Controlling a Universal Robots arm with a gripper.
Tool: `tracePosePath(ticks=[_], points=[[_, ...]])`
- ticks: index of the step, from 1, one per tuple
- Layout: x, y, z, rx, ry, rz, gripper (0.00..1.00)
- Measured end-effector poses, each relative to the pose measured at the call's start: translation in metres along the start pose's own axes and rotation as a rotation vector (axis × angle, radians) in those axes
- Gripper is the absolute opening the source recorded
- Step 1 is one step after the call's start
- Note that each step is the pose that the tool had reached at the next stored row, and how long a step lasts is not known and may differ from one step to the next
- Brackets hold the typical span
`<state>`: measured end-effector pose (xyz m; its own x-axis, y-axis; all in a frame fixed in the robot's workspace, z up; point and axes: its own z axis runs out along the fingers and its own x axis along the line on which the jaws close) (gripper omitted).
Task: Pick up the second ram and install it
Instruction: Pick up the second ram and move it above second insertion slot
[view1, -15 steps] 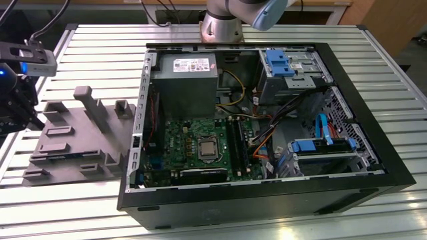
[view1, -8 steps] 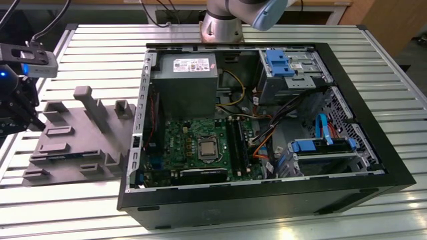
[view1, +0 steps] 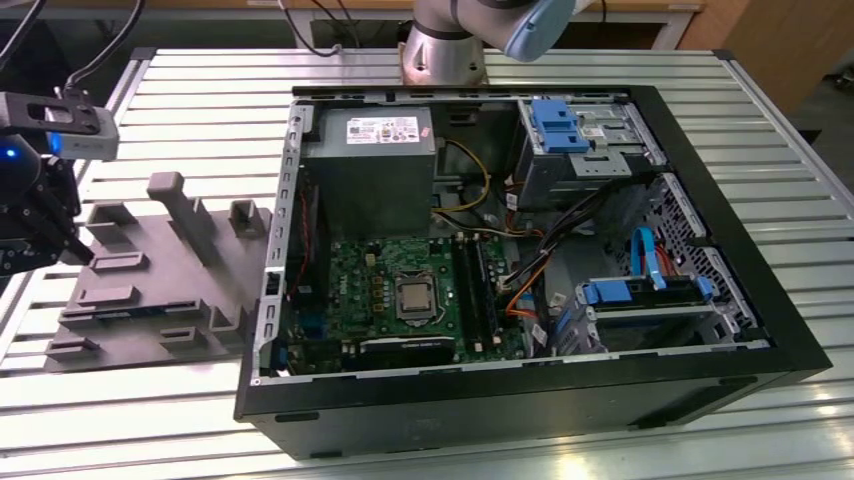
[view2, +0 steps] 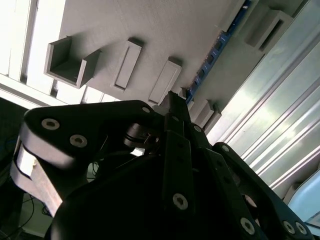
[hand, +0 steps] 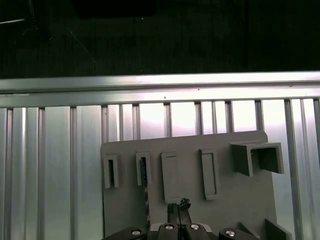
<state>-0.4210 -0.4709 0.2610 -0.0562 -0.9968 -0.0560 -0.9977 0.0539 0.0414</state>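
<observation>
1. The gripper (view1: 64, 245) is hanging over the grey block (view1: 160, 270), its fingers (view2: 176, 140) pressing together and gripping nothing.
2. The second ram (view2: 216, 49) is standing on edge in the grey block (near the fingertips).
3. The open computer case (view1: 534, 405) is sitting on the bench (view1: 187, 90) just beside the grey block.

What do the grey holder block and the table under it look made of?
Grey holder block: probably plastic, matte uniform grey with blocky posts and pockets. Table: likely aluminium, going by its bright, reflective ribbed slats.
</observation>
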Motion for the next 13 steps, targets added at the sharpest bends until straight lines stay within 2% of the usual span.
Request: tracePosePath(ticks=[13], points=[[0.0005, -0.0003, 0.0078, -0.0002, 0.0002, -0.004, 0.11]])
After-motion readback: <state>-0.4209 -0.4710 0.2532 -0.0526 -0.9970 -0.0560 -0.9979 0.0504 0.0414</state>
